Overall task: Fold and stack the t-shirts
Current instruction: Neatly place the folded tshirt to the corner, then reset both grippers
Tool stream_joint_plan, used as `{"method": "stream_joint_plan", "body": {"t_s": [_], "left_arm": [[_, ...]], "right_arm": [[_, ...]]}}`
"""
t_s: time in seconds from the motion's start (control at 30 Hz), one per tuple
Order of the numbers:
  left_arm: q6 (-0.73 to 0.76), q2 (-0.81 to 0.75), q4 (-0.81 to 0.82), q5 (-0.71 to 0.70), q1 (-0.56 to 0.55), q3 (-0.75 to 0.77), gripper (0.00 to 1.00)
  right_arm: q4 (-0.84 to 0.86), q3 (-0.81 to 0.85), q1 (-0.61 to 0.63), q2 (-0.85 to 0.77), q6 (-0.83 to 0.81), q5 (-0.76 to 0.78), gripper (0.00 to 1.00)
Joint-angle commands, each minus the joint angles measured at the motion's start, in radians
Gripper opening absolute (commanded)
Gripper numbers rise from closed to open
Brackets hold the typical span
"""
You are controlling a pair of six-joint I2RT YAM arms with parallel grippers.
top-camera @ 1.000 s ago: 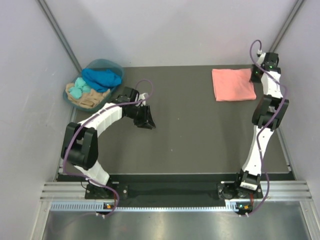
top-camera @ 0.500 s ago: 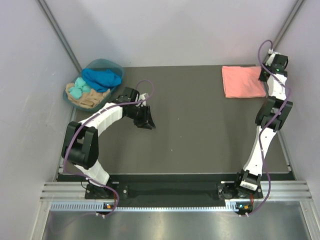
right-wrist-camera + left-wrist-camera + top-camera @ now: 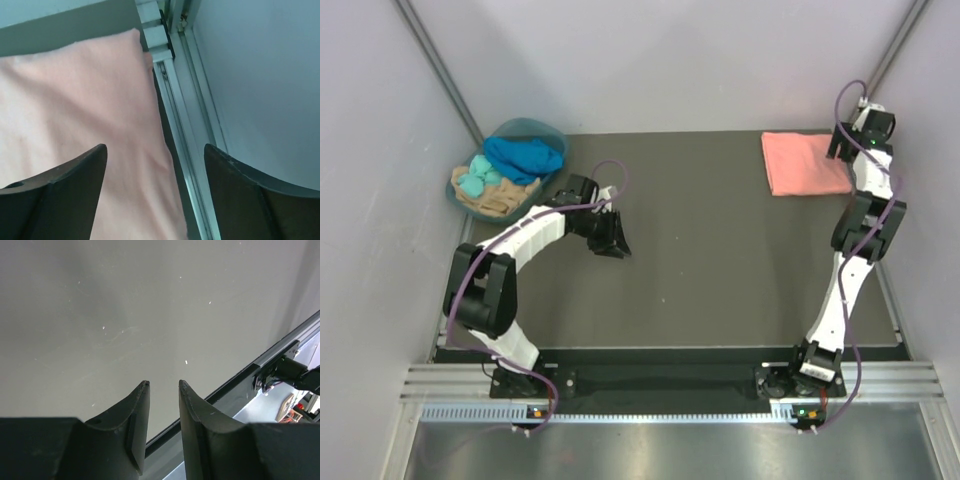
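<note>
My right jaws stand wide apart and empty, over the right edge of the folded pink shirt (image 3: 807, 163), which lies flat in the far right corner of the surface (image 3: 700, 250). My left jaws are a little apart, empty, above bare surface. The other shirts (image 3: 525, 155) lie heaped in the basket (image 3: 525, 123) at far left.

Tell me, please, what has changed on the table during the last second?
The right arm dragged the salmon-pink t-shirt rightward, toward the far right corner, then opened its jaws and let it go. The left arm, its half-open jaws and the teal basket stayed as they were.
</note>
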Motion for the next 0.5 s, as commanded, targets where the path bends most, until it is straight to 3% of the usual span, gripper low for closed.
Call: {"method": "stream_joint_plan", "body": {"t_s": [0.0,0.13,0.37,0.47], "left_arm": [[-0.012,-0.063,0.058,0.012,-0.002,0.04,0.35],[-0.098,-0.181,0.202,0.035,-0.002,0.059,0.36],[-0.169,-0.313,0.432,-0.109,0.004,0.117,0.42],[-0.166,-0.335,0.431,-0.152,0.019,0.146,0.59]], "right_arm": [[0.021,-0.058,0.012,-0.227,0.033,0.044,0.8],[0.043,-0.244,0.069,-0.469,0.068,0.153,1.0],[-0.056,-0.462,0.306,-0.754,0.154,0.207,1.0],[-0.091,-0.565,0.409,-0.852,0.198,0.206,1.0]]}}
